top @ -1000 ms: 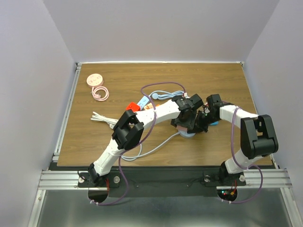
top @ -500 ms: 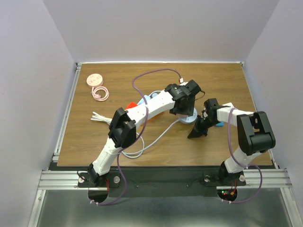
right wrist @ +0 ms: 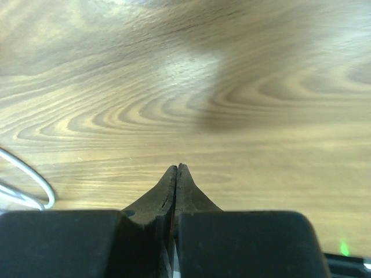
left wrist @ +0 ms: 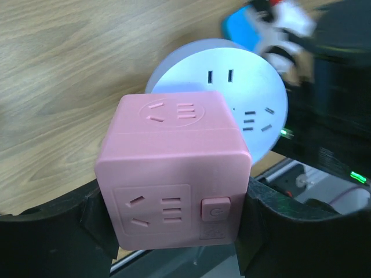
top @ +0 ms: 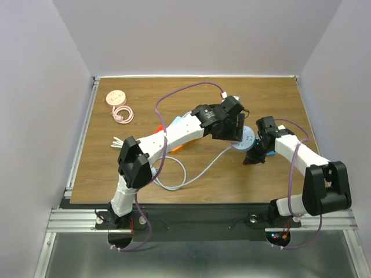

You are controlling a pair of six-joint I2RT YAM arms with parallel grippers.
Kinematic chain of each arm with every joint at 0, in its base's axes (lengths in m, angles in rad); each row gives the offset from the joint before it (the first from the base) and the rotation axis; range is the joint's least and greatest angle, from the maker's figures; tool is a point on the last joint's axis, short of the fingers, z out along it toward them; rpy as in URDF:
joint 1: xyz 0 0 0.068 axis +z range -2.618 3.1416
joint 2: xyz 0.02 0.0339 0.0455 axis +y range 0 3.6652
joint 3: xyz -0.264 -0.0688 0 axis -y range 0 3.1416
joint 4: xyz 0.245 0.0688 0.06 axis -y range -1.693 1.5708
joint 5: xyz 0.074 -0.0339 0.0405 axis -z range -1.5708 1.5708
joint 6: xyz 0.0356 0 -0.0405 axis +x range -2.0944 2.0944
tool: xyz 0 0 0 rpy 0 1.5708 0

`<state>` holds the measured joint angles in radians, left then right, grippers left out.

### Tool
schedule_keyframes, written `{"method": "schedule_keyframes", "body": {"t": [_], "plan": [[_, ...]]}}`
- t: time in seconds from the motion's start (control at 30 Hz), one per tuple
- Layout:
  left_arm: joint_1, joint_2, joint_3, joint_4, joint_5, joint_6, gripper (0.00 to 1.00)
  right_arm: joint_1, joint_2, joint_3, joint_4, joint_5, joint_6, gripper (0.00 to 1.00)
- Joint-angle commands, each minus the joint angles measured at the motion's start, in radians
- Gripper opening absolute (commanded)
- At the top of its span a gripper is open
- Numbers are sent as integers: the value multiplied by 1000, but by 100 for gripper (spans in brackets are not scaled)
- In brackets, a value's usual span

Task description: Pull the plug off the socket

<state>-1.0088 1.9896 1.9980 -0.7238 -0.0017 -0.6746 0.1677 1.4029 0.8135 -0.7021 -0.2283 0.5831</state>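
Left claw pinches the pink cube plug by its sides to pull it off the round socket behind; right claw, pressed together, points at the bench.

Left arm stretches forward, left end effector gripping wide; right arm bends inward, right end effector closed.

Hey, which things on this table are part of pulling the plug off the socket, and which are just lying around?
Part of the job: pink cube plug, held in the left gripper; round pale-blue socket and its grey cord; right gripper, shut, near the socket.
Just lying about: pink round power strip with coiled lead; bundle of white cables; orange object beside the left arm.
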Motion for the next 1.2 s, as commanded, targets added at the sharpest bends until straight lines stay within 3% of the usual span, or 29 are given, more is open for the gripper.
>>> {"method": "schedule_keyframes", "body": {"t": [0.0, 0.33, 0.6, 0.73, 0.83, 1.17], "plan": [[-5, 14, -48, 78, -26, 26, 0, 10, -61, 55, -99, 139, -9, 1], [-13, 32, -215, 72, -101, 56, 0, 10, -88, 141, -163, 320, 32, 1], [-25, 17, -209, 101, -81, 47, 0, 10, -88, 210, -134, 186, 18, 0], [1, -29, -110, 48, -130, 66, 0, 10, -76, 243, -99, 135, -28, 0], [45, -67, -74, 31, -161, 79, 0, 10, -64, 254, -86, 104, -38, 0], [452, -183, -47, -5, -241, 201, 0, 10, -47, 273, -65, 40, -88, 0]]}}
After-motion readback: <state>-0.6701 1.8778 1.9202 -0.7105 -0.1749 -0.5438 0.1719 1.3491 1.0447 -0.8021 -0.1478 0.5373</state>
